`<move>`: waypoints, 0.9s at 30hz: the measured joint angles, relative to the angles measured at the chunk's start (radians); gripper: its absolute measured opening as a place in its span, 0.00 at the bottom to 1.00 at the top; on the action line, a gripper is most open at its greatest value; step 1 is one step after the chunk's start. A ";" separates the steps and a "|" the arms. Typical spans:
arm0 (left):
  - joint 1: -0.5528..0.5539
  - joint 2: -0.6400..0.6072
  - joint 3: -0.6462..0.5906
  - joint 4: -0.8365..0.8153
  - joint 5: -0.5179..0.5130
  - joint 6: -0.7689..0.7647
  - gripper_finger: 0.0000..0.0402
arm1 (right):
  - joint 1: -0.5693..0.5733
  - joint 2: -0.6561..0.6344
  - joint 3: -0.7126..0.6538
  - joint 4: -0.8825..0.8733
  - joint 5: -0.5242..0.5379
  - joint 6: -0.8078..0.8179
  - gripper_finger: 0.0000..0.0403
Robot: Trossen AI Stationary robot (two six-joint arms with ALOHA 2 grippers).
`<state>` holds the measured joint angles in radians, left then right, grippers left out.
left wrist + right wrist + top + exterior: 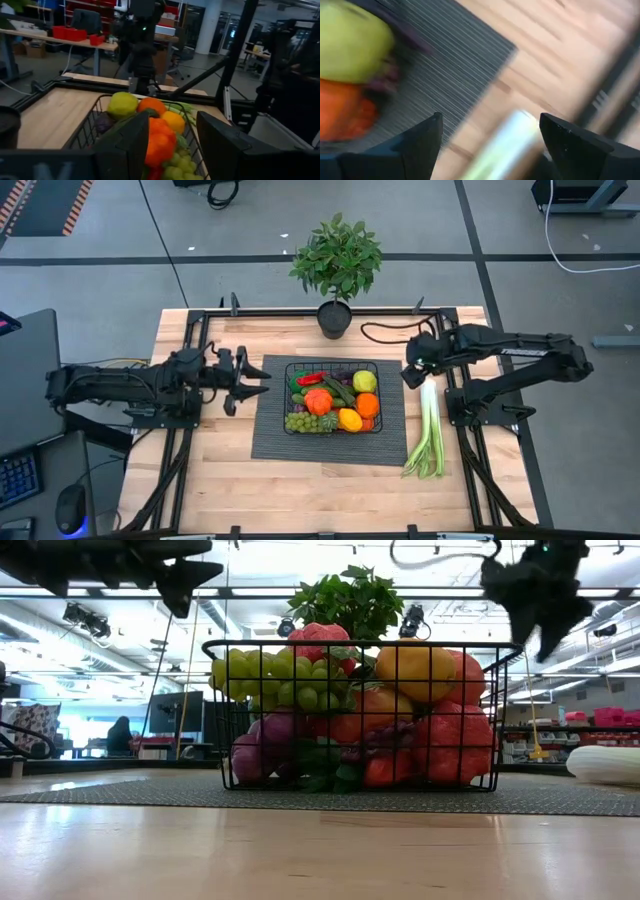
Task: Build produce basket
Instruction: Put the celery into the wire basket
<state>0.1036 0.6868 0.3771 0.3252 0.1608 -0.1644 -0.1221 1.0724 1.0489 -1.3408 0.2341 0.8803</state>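
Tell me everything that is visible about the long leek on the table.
The leek is long and slim, white at one end, pale green along the stalk, with darker green leaves fanned at the other end. It looks like smooth plastic. It lies flat on the wooden table, outside the basket, beside the right edge of the mat; whether it touches the mat is unclear. Its white end points toward the right gripper, which is above that end, open, not holding it.

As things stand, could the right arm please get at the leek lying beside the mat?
Probably yes: the right gripper hangs open just above the white end of the leek, which lies alone on bare table right of the mat.
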 joint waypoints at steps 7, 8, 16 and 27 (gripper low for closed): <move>-0.029 0.000 0.000 0.000 -0.029 -0.005 0.43 | 0.027 0.075 -0.013 -0.110 -0.007 0.071 0.83; -0.031 0.000 0.000 0.000 -0.029 -0.005 0.43 | 0.030 0.081 -0.023 -0.100 -0.017 0.074 0.83; -0.059 0.000 0.001 0.009 -0.029 -0.008 0.43 | 0.036 0.088 -0.158 -0.063 -0.120 0.125 0.83; -0.076 0.000 0.001 0.014 -0.029 -0.008 0.43 | 0.058 0.088 -0.265 0.086 -0.183 0.171 0.82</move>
<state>0.0280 0.6868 0.3782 0.3397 0.1318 -0.1726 -0.0640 1.1600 0.7841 -1.2544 0.0512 1.0511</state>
